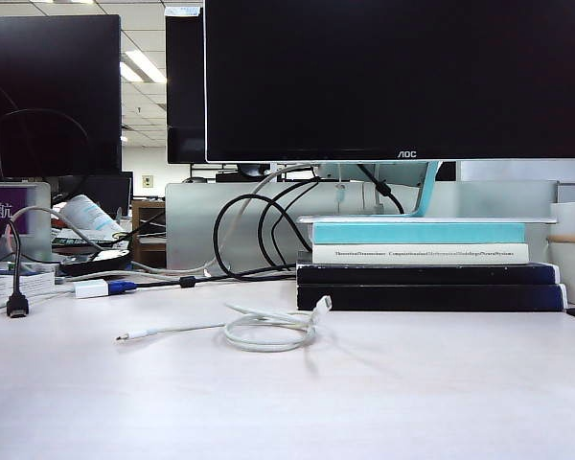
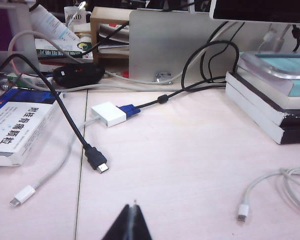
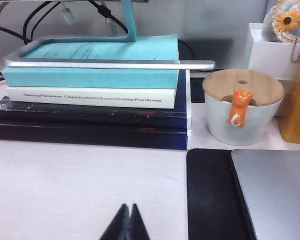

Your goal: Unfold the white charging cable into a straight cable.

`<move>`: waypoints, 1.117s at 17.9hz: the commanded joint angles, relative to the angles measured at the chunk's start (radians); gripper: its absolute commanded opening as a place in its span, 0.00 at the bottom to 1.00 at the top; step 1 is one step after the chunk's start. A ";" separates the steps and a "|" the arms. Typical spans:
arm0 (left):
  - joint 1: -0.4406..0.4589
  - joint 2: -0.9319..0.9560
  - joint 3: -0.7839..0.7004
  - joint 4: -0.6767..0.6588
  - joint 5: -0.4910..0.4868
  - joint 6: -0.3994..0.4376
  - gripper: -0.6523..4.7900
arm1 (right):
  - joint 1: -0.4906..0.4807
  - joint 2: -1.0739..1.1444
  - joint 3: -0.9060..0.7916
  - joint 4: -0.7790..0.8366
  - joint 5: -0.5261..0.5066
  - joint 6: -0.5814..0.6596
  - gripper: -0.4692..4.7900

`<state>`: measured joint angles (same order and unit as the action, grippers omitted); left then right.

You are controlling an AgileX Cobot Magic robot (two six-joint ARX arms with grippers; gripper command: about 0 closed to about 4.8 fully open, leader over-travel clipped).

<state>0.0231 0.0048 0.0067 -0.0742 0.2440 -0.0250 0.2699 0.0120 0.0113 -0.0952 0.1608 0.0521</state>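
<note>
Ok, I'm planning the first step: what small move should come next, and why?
Probably open the left hand and reach toward the white charging cable: the cable lies coiled on the table, its plug free, and both the left and right hand are shut, holding nothing.

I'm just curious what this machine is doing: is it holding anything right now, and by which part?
Nothing is held. The left pincer and right pincer are both shut on nothing, above bare table, apart from the coiled white charging cable.
</note>
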 commanded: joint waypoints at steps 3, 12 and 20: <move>-0.001 -0.003 0.004 -0.014 0.004 -0.076 0.11 | 0.000 -0.001 -0.005 0.005 -0.001 0.005 0.08; 0.000 0.065 0.281 -0.166 0.014 -0.170 0.11 | 0.001 0.001 0.164 -0.070 0.043 0.084 0.08; -0.003 0.414 0.570 -0.268 0.154 -0.080 0.11 | 0.002 0.057 0.264 -0.058 0.117 0.125 0.08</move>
<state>0.0223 0.3798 0.5449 -0.3149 0.3721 -0.1574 0.2703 0.0463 0.2562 -0.1703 0.2737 0.1661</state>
